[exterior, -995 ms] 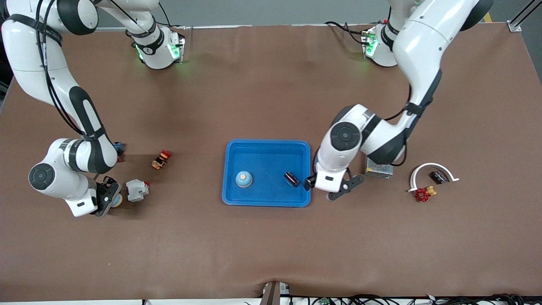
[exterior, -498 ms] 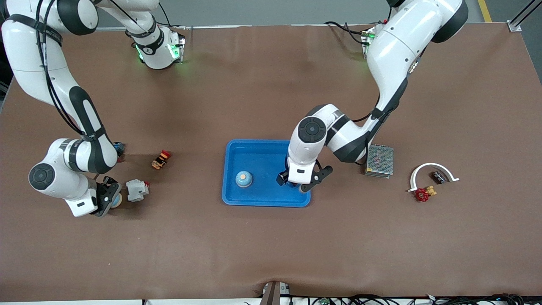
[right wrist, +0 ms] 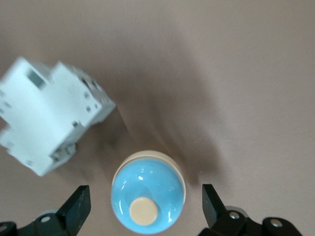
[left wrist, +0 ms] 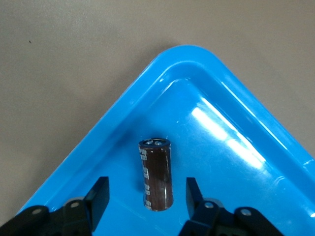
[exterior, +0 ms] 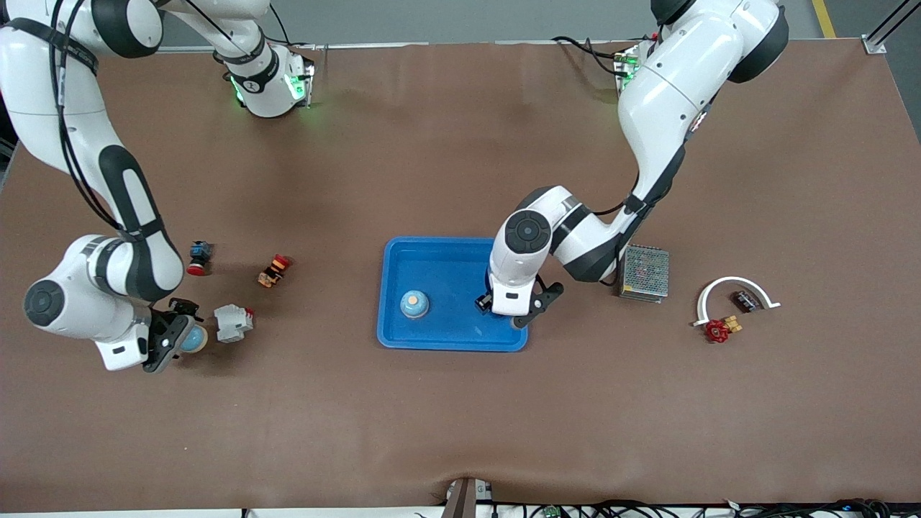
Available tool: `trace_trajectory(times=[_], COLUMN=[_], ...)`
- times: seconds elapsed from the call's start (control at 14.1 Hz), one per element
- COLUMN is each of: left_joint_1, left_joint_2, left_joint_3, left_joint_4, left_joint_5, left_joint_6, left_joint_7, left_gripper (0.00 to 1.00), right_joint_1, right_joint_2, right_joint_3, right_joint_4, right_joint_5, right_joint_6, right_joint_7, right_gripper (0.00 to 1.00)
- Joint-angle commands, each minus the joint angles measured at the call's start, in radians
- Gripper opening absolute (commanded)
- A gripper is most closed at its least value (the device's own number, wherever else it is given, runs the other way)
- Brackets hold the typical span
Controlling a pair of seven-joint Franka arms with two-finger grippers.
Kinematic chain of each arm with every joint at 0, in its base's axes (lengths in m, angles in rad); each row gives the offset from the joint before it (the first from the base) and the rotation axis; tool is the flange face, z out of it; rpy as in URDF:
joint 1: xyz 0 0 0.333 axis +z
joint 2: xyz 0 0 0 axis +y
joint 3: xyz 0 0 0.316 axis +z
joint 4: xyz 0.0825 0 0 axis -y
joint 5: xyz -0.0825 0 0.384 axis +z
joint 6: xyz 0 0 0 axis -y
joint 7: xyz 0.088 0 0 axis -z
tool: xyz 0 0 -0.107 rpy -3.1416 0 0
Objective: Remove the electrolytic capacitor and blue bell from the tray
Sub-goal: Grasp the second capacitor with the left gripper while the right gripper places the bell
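No wording can be made out anywhere. The capacitor (left wrist: 156, 174) lying in the blue tray (left wrist: 236, 123), low in the middle of the left wrist view, carries a pale printed stripe down its dark sleeve, but its marks are too small to read. The white circuit breaker (right wrist: 47, 115) shows no legible label.

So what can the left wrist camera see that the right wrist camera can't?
Only the left wrist view shows the dark capacitor lying in a corner of the blue tray, between the open fingers of the left gripper.

Only the right wrist view shows a blue bell on the table beside a white breaker block, with the right gripper open around the bell.

Both show the brown table and a pair of black fingers.
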Motion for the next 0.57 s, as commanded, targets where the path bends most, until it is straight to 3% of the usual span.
trace_trajectory(times=[0.0, 0.28, 0.5], left_joint_1=[-0.010, -0.014, -0.014], left_joint_2=[0.020, 0.049, 0.057], left_joint_3=[0.005, 0.005, 0.005], left_joint_4=[0.029, 0.051, 0.063], left_joint_5=[-0.002, -0.002, -0.003], left_joint_6=[0.001, 0.001, 0.001], left_joint_7=[-0.012, -0.011, -0.016], left_gripper=[0.70, 0.68, 0.64], right_joint_1=[0.008, 0.094, 0.169], right_joint_2=[-0.022, -0.053, -0.078], right_joint_3=[0.015, 0.013, 0.013], right_joint_4=[0.117, 0.243, 0.247], right_joint_5=[0.021, 0.011, 0.014], right_joint_6=[-0.161, -0.357, -0.376], right_joint_7=[0.121, 0.390, 0.633], right_gripper=[1.00, 1.00, 1.00])
